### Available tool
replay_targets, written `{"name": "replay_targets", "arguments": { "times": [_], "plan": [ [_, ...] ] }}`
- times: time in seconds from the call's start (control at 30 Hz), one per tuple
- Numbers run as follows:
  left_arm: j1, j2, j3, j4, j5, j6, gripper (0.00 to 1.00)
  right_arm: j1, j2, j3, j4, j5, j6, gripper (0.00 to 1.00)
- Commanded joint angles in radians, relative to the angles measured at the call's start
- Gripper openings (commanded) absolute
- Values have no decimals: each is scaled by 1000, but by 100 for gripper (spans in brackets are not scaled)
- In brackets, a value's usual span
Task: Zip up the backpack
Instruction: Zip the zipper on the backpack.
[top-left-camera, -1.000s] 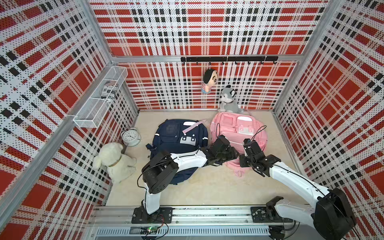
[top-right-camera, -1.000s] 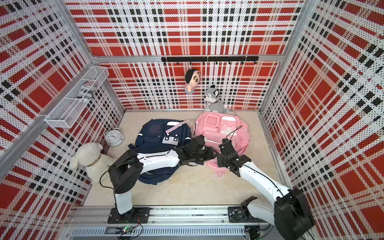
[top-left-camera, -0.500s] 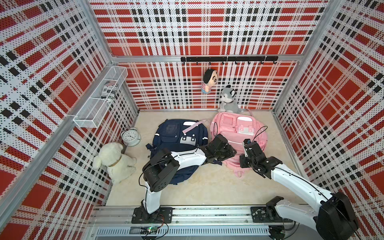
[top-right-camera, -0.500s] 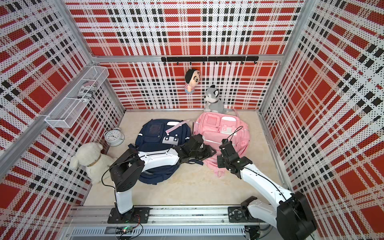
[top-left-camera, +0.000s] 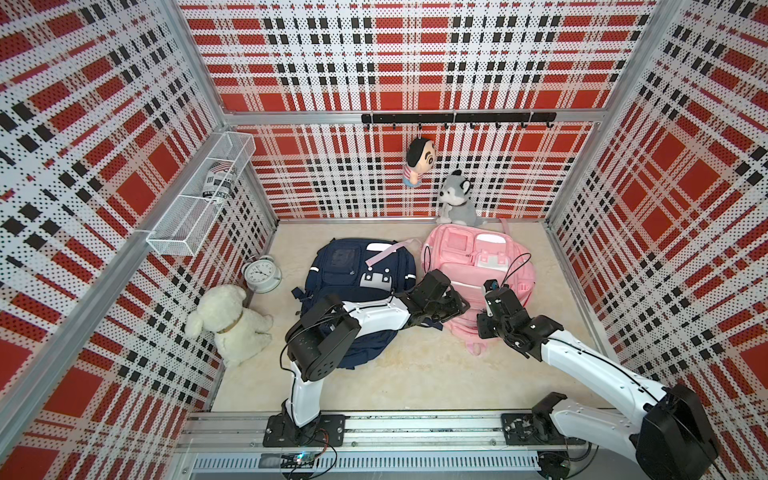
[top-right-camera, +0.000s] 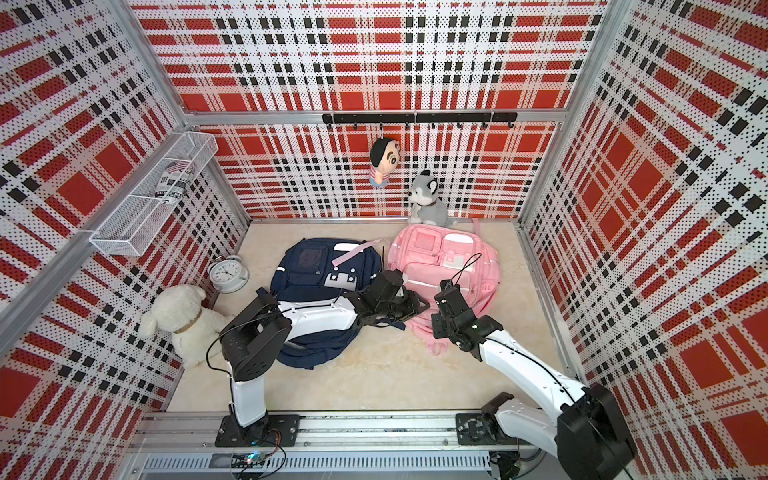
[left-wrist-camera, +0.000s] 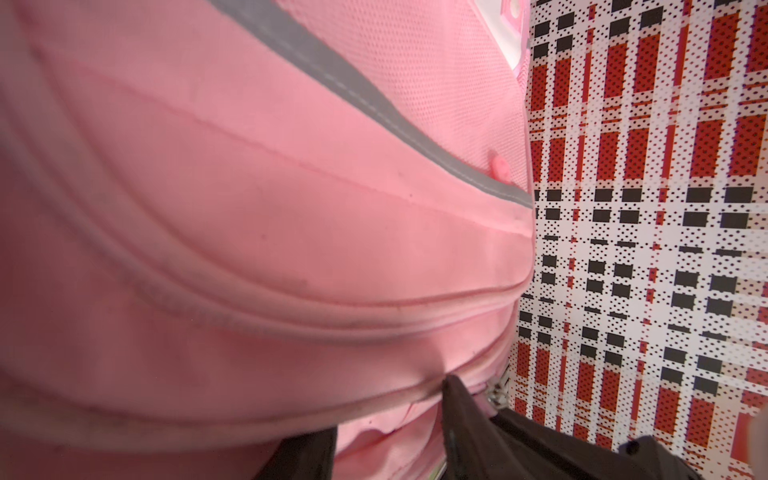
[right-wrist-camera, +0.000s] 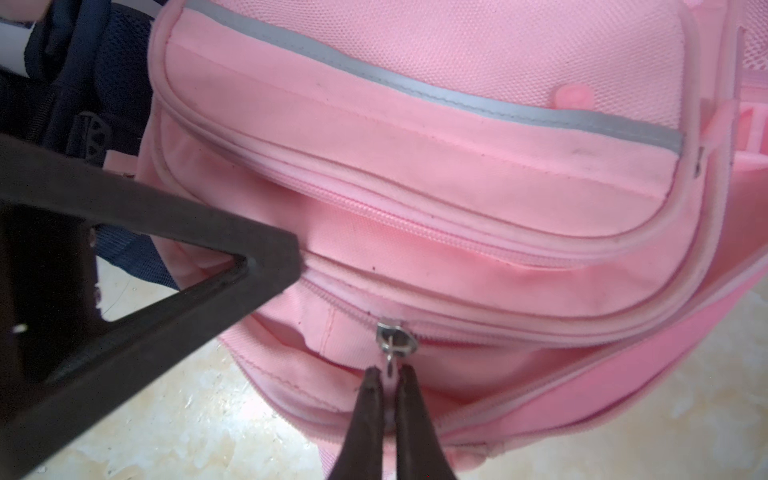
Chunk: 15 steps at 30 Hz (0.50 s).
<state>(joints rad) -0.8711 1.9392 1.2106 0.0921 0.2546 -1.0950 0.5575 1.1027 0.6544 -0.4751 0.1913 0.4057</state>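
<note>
The right tool (right-wrist-camera: 390, 374) was clamped on the silver metal zipper pull (right-wrist-camera: 395, 338) at the near end of the pink fabric backpack (top-left-camera: 478, 266); the left tool (top-left-camera: 456, 305) touched its side, grip unclear. It lay on a beige marbled table (top-left-camera: 415, 374) within red plaid walls (top-left-camera: 415, 62)

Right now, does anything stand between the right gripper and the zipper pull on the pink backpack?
No, nothing visible. The right gripper is shut on the zipper pull of the pink backpack. The left gripper is part open at the fabric off to one side, apart from the pull.
</note>
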Motion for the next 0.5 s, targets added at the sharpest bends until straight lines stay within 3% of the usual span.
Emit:
{"name": "replay_targets", "arguments": {
  "times": [0.0, 0.23, 0.47],
  "plan": [
    [26, 4, -27, 29, -43, -2, 49, 46, -35, 5, 35, 2, 0, 0],
    [32, -8, -67, 65, -46, -52, 52, 91, -36, -14, 64, 59, 40, 0],
    [45, 3, -87, 96, -45, -75, 50, 111, -49, -44, 93, 38, 35, 0]
  ]
}}
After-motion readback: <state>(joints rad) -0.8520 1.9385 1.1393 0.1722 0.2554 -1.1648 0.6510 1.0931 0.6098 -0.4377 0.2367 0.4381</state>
